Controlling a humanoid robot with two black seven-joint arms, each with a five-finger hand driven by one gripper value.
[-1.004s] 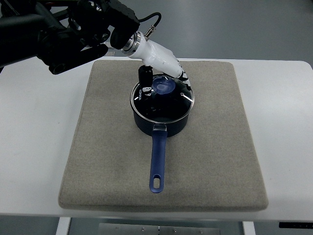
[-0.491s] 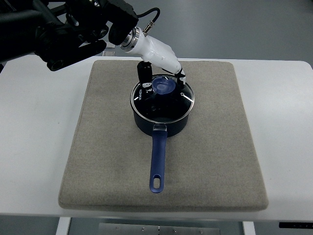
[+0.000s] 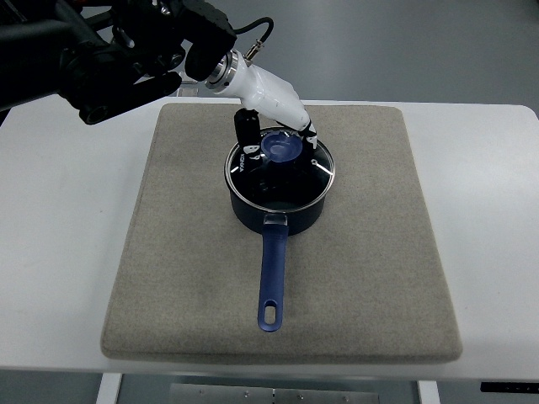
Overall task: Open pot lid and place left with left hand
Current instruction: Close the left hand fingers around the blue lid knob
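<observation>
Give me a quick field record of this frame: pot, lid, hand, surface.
pot: dark blue saucepan, near the mat's middle, long handle pointing toward the camera side
lid: glass lid with blue knob, on the pot
left hand: at the lid's far edge by the knob; grip on the knob not clear
right hand: not in view
surface: grey mat on white table
</observation>
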